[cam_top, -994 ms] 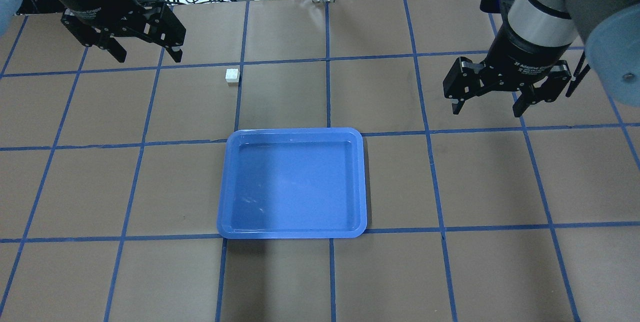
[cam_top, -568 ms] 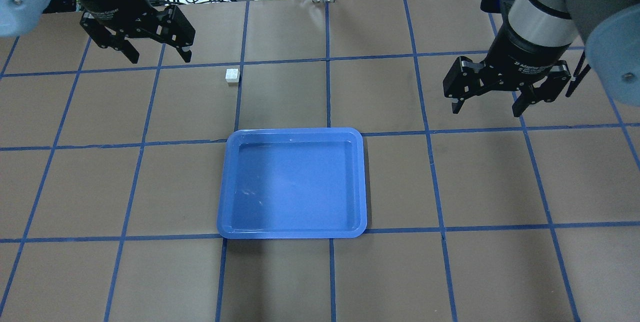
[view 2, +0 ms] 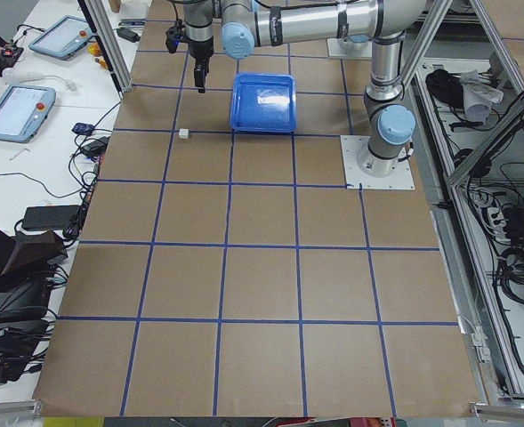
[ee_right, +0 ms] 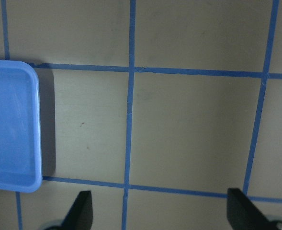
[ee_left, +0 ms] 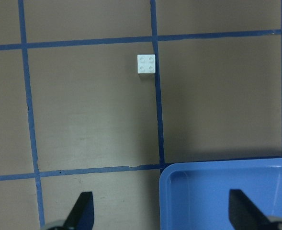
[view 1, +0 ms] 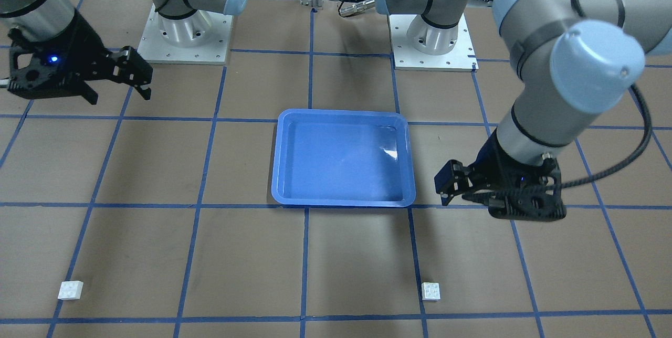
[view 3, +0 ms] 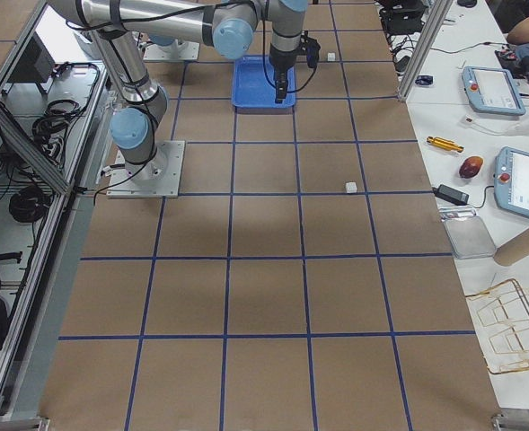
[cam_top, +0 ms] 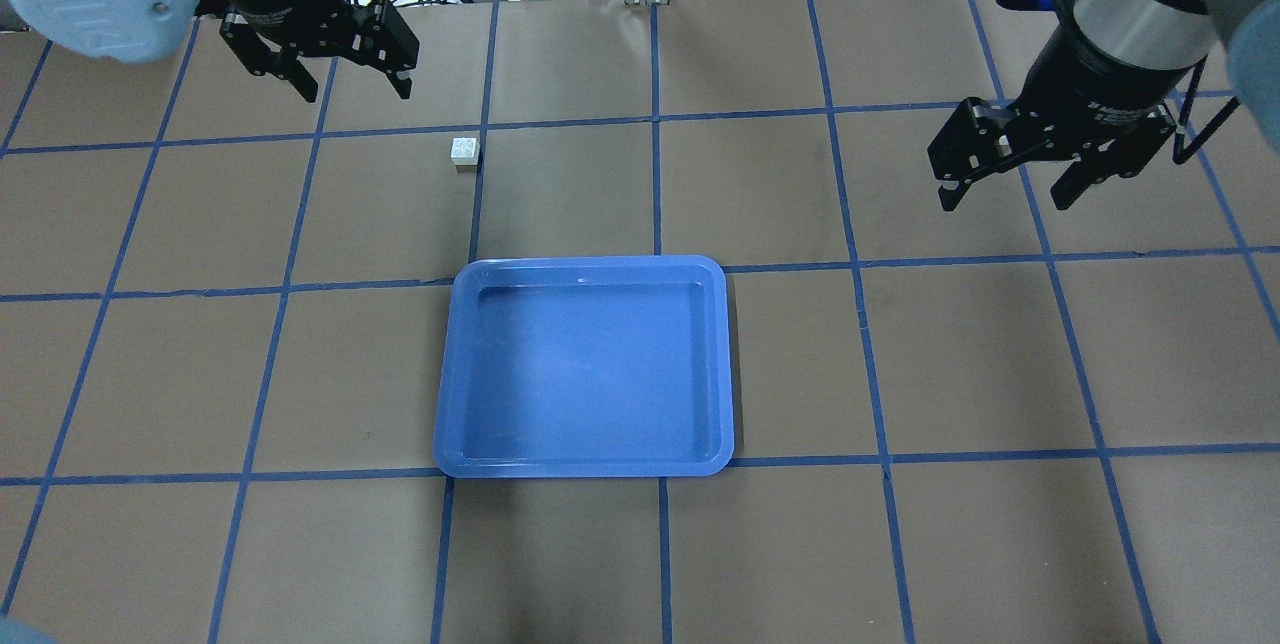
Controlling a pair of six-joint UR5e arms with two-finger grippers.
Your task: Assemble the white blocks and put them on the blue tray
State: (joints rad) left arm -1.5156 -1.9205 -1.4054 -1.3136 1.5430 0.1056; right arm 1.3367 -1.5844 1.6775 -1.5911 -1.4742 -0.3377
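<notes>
The left wrist camera looks straight down, close, past the left gripper; it shares with the high overhead view the white block ahead of that gripper.

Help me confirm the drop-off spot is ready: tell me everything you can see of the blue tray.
The blue tray is a shallow, bright-blue rectangle with rounded corners and a raised rim, glossy like plastic. It lies flat near the middle of the brown table, open side up, its near and far edges roughly along the blue tape lines. It is empty; only the table touches it.
</notes>
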